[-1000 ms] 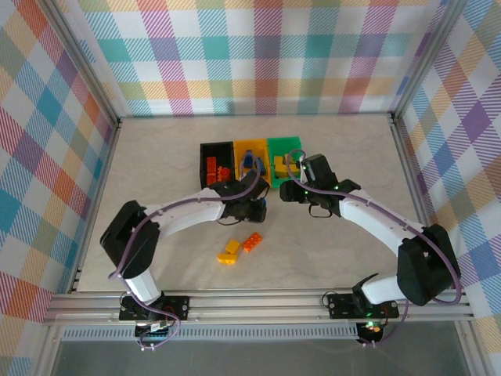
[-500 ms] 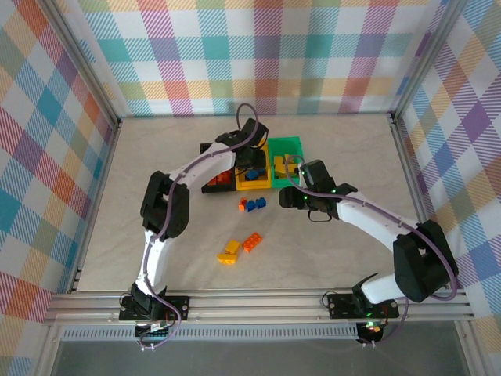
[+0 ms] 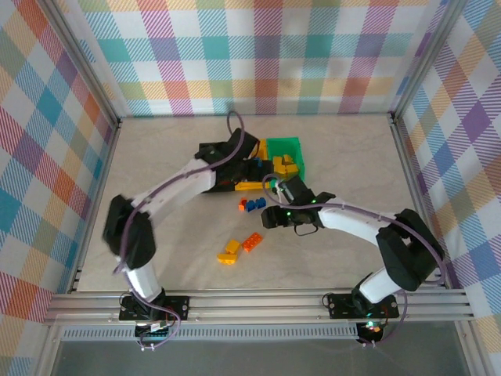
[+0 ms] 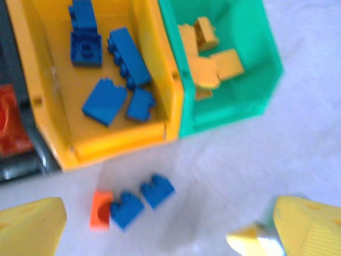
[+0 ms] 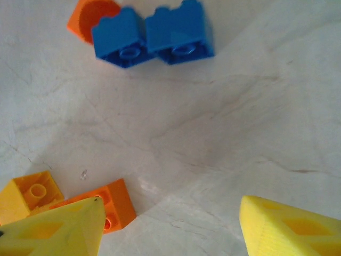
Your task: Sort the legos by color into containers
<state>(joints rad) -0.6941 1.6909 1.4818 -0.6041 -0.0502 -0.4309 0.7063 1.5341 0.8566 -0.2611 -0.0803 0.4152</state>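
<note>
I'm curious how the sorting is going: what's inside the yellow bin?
In the left wrist view the yellow bin holds blue bricks, about five showing. Its far end runs off the picture, and from above the left arm covers much of it, so more may be hidden.

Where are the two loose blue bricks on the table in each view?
Top external: blue bricks at the centre of the picture.
Left wrist: blue bricks low, left of centre, below the yellow bin.
Right wrist: blue bricks at the top edge, left of centre.
Shared landmark: the small orange brick at their left.
</note>
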